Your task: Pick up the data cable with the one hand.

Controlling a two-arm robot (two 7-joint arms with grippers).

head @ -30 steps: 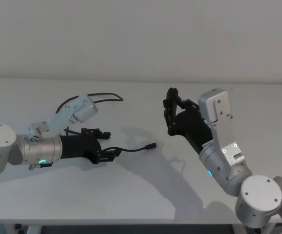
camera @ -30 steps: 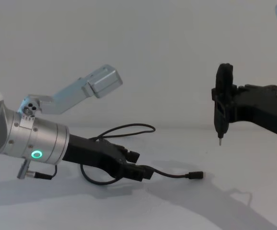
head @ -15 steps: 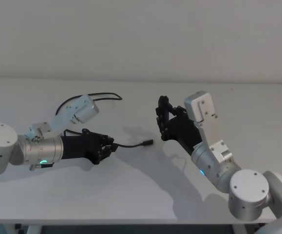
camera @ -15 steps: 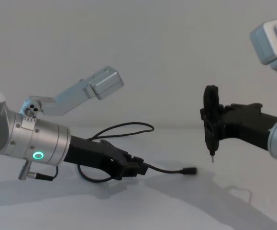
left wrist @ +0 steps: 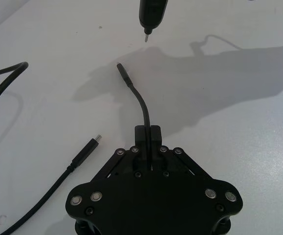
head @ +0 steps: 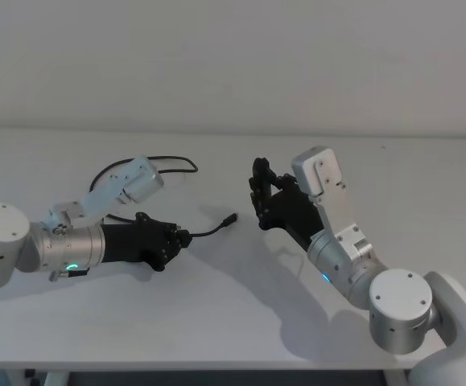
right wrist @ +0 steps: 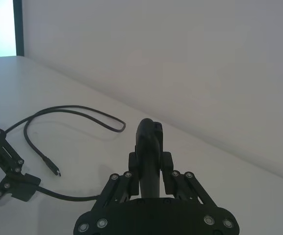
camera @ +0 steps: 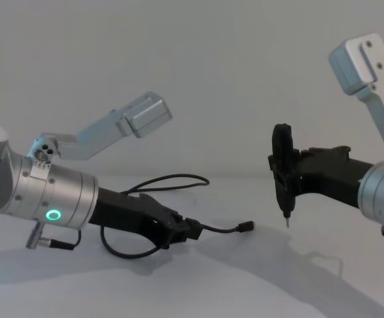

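Plainly the left gripper (camera: pixel 190 230), a black blocky two-fingered one on a silver cylindrical wrist with a green ring light, has its jaws pinched shut on the thin black data cable (camera: pixel 221 229). The hold sits a short way back from the cable's free end, so a brief stretch of cord juts forward past the jaws, ending in a small black plug (camera: pixel 247 226) that appears to hang just clear of the white bench (head: pixel 216 322). Gripping so near the end keeps that plug stiff and pointed rather than drooping, which seems the reason for the chosen spot. Behind the gripper the rest of the cord runs back beside the wrist in slack loops lying on the bench, and a second, metal-tipped plug (left wrist: pixel 85 152) rests on the bench just beside the gripper's body. The gripper reaches out low and nearly level, close over the bench, as a thin cord lying flat demands.

Ahead of the held plug and apart from it, the right gripper (camera: pixel 283 180) hangs with its jaws closed around a black pin-tipped tool (left wrist: pixel 151 12), the pin pointing down and touching neither cable nor bench. By the look of it the grasp is made and the lift barely begun: most of the cord has yet to leave the bench, and the thin cord could slip through the jaws if the trailing loops drag.
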